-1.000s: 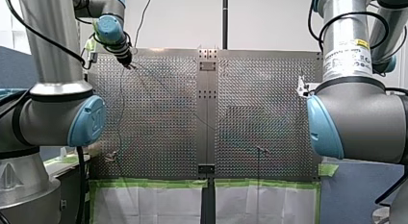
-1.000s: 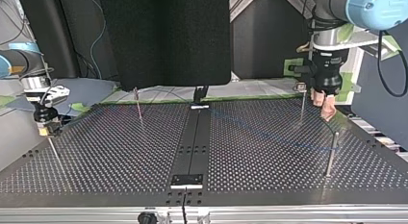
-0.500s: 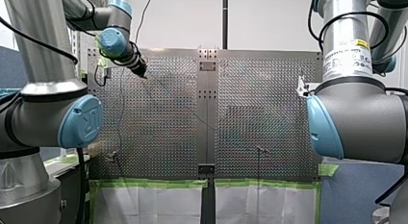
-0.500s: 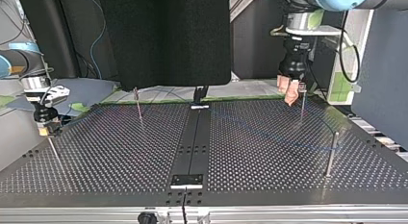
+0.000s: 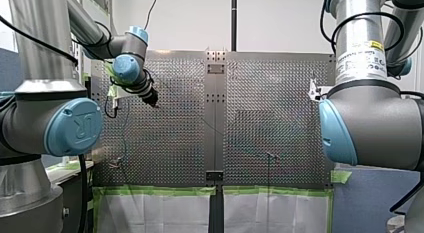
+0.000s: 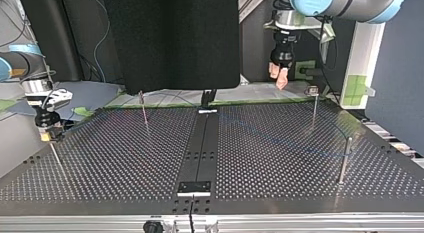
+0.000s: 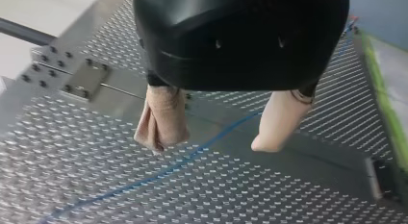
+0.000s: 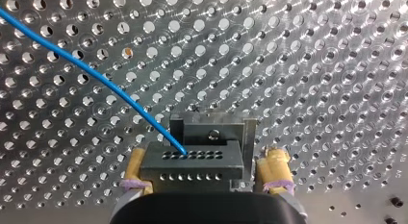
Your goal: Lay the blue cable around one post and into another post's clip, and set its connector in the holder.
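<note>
1. Between the spread fingers (image 7: 161, 120) of my left gripper (image 7: 209, 146) the gap is free; only the blue cable (image 7: 159, 173) crosses the table (image 7: 72, 152) well below them.
2. In the top view a clip-topped post (image 6: 314, 105) stands beside and below those fingers, and a second post (image 6: 345, 160) stands farther off.
3. Between the fingers of my right gripper (image 8: 205, 154) the connector (image 8: 192, 161) fills most of the room, with the holder (image 8: 248, 135) just ahead.

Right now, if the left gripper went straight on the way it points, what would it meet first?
Probably the blue cable, lying on the table under the open left gripper; depth is unclear.
</note>
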Action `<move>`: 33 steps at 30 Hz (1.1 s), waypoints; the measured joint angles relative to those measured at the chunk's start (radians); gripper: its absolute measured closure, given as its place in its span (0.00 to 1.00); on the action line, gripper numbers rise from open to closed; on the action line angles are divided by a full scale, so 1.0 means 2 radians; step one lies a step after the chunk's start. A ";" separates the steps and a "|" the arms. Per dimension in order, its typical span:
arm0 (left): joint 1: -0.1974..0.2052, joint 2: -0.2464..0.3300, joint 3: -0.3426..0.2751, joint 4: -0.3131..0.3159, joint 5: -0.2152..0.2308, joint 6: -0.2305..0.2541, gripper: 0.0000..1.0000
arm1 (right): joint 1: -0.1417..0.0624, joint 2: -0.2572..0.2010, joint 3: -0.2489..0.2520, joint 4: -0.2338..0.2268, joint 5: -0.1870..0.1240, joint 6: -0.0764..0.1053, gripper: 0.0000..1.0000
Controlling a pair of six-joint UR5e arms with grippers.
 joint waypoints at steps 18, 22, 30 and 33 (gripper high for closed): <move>-0.075 -0.075 -0.043 0.075 -0.075 -0.036 0.00 | 0.000 0.000 0.000 0.000 0.000 0.000 0.00; -0.093 -0.093 -0.046 0.093 -0.093 -0.036 0.00 | 0.000 0.000 0.000 0.000 0.000 0.000 0.00; -0.127 -0.127 -0.046 0.127 -0.127 -0.049 0.00 | 0.000 0.000 0.000 0.000 0.000 0.000 0.00; -0.140 -0.140 -0.046 0.140 -0.140 -0.053 0.00 | 0.000 0.000 0.000 0.000 0.000 0.000 0.00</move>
